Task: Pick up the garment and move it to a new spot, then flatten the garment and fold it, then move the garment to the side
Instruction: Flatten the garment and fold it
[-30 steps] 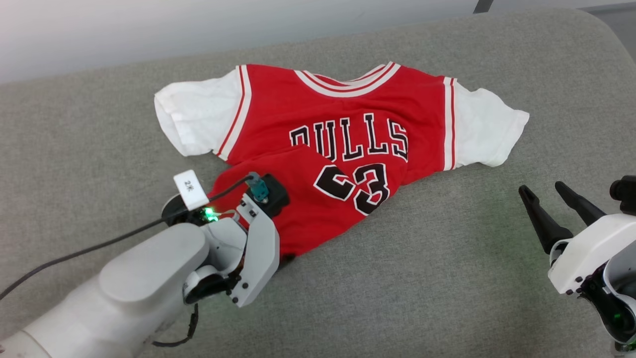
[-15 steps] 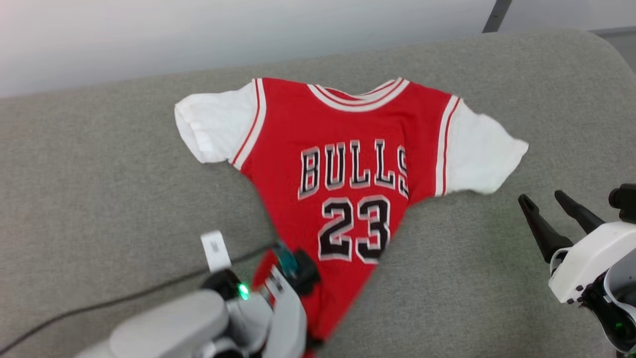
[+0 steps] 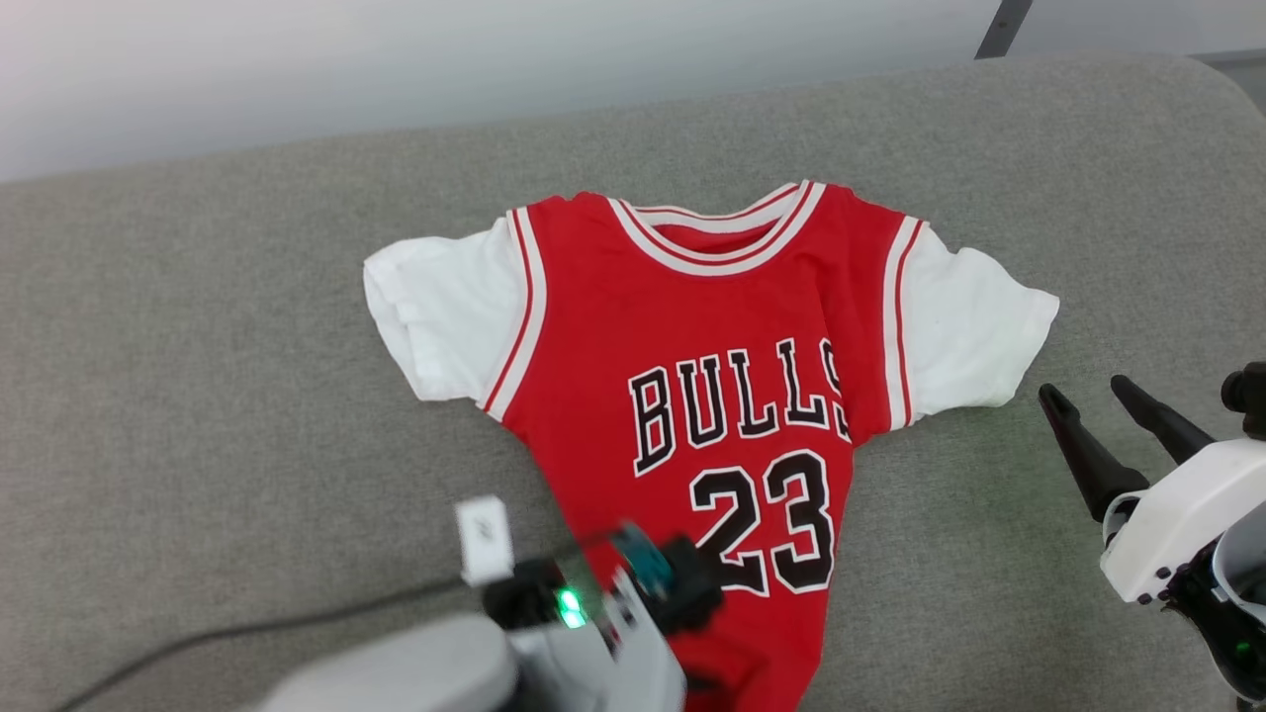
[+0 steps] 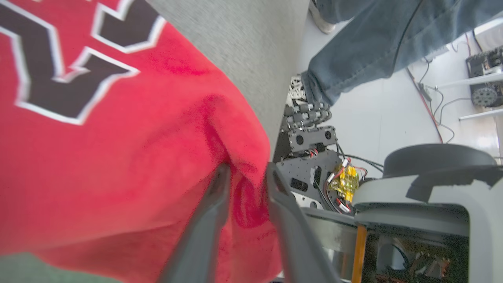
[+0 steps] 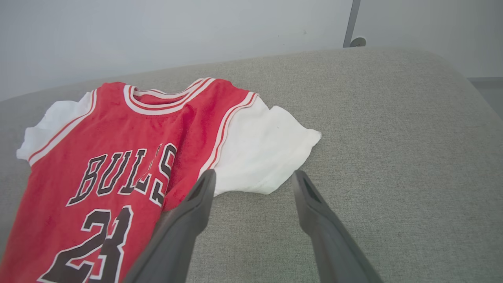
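My left claw (image 4: 249,169) sits at the near hem of the garment (image 3: 712,346), one finger on each side of a bunched red fold. I hold it there because a pull on the bottom edge, toward me, draws the front out straight along the grey cushion (image 3: 247,346). The jaws stand part-way apart with cloth between them; whether they bite the fold or have just let it go, I cannot tell. The jersey lies chest-up in the middle of the cushion, collar away from me, a white sleeve out to each side, with the hem at the near edge where my left wrist looks past it to the floor. My right claw (image 3: 1085,389) waits wide open and empty just beside the right sleeve, apart from the cloth. I judge it is parked there so it can pin or tug that side next, since the body narrows and ripples toward the bottom and needs more flattening before any fold.

Against a second ago: the lower left corner was then flipped up over the "B" and the first digit; now that flap is gone and "BULLS" and "23" read whole. My head has tipped too, so the whole scene sits lower in its view; my right claw has kept its place and its spread.
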You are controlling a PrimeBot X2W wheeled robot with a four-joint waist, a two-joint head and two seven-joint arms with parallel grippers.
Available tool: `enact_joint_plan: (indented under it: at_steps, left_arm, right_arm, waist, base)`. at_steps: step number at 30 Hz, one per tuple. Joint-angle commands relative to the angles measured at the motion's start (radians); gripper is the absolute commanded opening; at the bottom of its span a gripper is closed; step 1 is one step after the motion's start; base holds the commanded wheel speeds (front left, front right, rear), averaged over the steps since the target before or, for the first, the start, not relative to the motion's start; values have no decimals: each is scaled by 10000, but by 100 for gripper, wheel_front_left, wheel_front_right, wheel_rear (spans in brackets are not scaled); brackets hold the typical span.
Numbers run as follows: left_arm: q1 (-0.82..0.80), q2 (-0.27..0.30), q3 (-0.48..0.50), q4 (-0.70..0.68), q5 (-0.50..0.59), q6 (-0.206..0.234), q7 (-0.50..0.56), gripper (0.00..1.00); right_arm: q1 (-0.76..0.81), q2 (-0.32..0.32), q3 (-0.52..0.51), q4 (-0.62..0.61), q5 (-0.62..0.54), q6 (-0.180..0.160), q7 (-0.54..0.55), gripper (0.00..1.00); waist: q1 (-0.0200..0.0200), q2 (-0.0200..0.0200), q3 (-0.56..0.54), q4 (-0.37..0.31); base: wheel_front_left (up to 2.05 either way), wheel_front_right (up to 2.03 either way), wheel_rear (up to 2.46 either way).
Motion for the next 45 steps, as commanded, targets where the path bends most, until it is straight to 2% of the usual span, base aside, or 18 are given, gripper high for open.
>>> enact_joint_plan:
  at_steps: [1, 7, 11, 15, 20, 24, 30, 33, 37, 38, 39, 40, 45]
  left_arm:
    - [-141, 108, 120, 22, -43, 5, -81, 100]
    - [-1175, 1337, 1245, 168, -484, 5, -133, 100]
    - [-2129, 1855, 2170, 879, -394, 275, -431, 100]
    - [-3155, 1794, 2531, 2349, 321, 288, -796, 100]
    - [-4389, 1325, 2379, 4597, 1435, 143, -1318, 100]
    - [-5081, 1003, 2093, 6308, 1874, 50, -1502, 100]
    - [-5464, 780, 1475, 8037, 1471, -7, -615, 100]
    - [-5466, 935, 1045, 8376, 1151, -1, 97, 100]
    - [-5219, 935, 968, 8551, 121, -5, 938, 98]
    - [-5184, 936, 955, 8472, -104, -7, 1082, 57]
    - [-5171, 942, 905, 8349, -258, -8, 1170, 36]
    - [-5179, 968, 869, 8216, -412, -8, 1210, 0]
    - [-5383, 1064, 786, 7848, -880, -7, 1065, 0]
  right_arm:
    - [-83, -30, -27, -51, 45, -7, -10, 100]
    - [93, 21, -186, -34, 69, -7, -164, 100]
    - [60, 152, -102, 9, 84, -7, -340, 100]
    - [-182, 207, 95, 52, 146, -7, -468, 100]
    - [-500, 207, 344, 143, 219, -7, -675, 100]
    - [-792, 220, 579, 251, 274, -7, -845, 100]
    - [-1085, 190, 800, 402, 344, -7, -1096, 100]
    - [-1188, 148, 836, 468, 369, -7, -1178, 100]
    - [-1293, 80, 787, 465, 348, -7, -1234, 100]
    - [-1350, 64, 769, 455, 337, -7, -1275, 100]
    - [-1436, 29, 752, 467, 330, -7, -1265, 100]
    - [-1549, -16, 759, 494, 339, -7, -1238, 100]
    - [-2747, -362, 1166, 953, 393, -7, -874, 100]
  waist:
    - [0, 0, 33, -17]
    - [0, 0, 208, -34]
    - [0, 0, 382, -156]
    - [0, 0, 692, -394]
    - [0, 0, 1114, -794]
    - [0, 0, 1399, -1183]
    - [0, 0, 1658, -1583]
    - [0, 0, 1709, -1653]
    - [0, 0, 1709, -1609]
    - [0, 0, 1710, -1579]
    - [0, 0, 1715, -1543]
    - [0, 0, 1726, -1499]
    - [0, 0, 1872, -1248]
  base:
    - [0, 0, 0]
    - [0, 0, 0]
    - [0, 0, 0]
    - [0, 0, 0]
    - [0, 0, 0]
    - [0, 0, 0]
    - [0, 0, 0]
    - [0, 0, 0]
    - [0, 0, 0]
    - [0, 0, 0]
    - [0, 0, 0]
    - [0, 0, 0]
    - [0, 0, 0]
